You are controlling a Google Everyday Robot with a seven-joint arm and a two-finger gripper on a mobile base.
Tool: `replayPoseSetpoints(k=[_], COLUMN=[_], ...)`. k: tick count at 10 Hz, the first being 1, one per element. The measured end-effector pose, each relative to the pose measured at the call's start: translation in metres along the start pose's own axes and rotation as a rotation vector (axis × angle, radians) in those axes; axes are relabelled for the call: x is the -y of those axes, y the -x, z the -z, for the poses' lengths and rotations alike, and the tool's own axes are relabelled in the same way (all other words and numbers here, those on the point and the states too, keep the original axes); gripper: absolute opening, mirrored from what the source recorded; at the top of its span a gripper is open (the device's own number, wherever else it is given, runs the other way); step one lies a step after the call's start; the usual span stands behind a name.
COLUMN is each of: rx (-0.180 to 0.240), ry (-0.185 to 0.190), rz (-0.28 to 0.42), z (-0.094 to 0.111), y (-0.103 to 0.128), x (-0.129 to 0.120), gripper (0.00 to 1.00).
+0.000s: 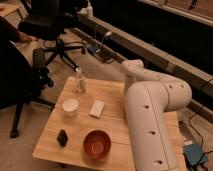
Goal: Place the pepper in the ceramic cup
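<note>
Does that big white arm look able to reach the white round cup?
Probably yes: the small white round cup stands on the wooden table, nothing over it, near the white arm. Its hand is out of view.
</note>
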Motion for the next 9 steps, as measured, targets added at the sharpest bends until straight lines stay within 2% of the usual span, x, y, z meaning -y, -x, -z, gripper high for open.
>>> replayPoseSetpoints(k=[2,4,5,7,9], rx=[-0.003,0.023,0.055,0.147,0.220], ry=[-0.006,0.001,0.009,0.024,0.024], rz=[-0.006,-0.005,-0.002,0.006,0.033], z=[0.005,0.018,0.031,0.066,0.094], y=[-0.002,0.001,0.004,0.010,0.010], x=[0.000,-0.005,-0.008,-0.012,-0.021], gripper=[0.00,0.00,0.00,0.00,0.00])
